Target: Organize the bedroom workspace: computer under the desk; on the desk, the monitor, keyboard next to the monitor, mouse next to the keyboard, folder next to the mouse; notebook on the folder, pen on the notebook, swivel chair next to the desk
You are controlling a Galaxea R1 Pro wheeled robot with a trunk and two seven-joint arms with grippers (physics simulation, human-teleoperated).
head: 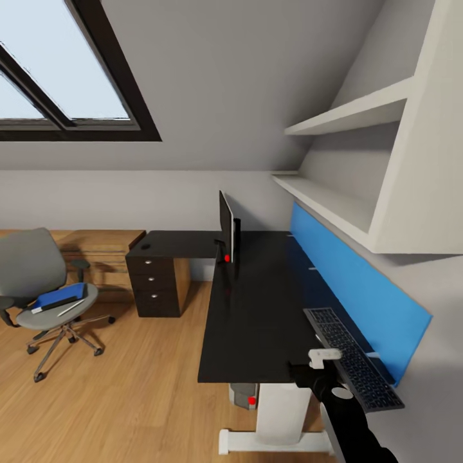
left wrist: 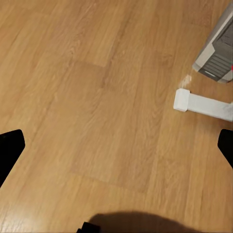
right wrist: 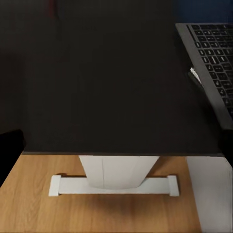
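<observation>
The black desk [head: 257,308] runs along the right wall, with the monitor [head: 226,233] standing edge-on at its far end. The keyboard [head: 354,357] [right wrist: 213,53] lies against the blue wall panel. A small black mouse [head: 146,246] rests on the drawer end. On the swivel chair [head: 35,273] at the left lie the blue folder [head: 60,297] and the pale pen [head: 71,309]; the notebook cannot be made out. The computer [head: 244,395] [left wrist: 218,51] stands under the desk. My right arm [head: 334,389] hovers over the desk's near corner, its gripper [right wrist: 116,145] open and empty. The left gripper [left wrist: 116,145] hangs open over the floor.
A drawer unit [head: 154,283] with silver knobs closes the desk's far left end, with a wooden dresser [head: 96,247] behind the chair. White shelves [head: 347,112] jut out above the desk. The desk's white foot [left wrist: 201,104] [right wrist: 114,185] sits on the wood floor [head: 141,386].
</observation>
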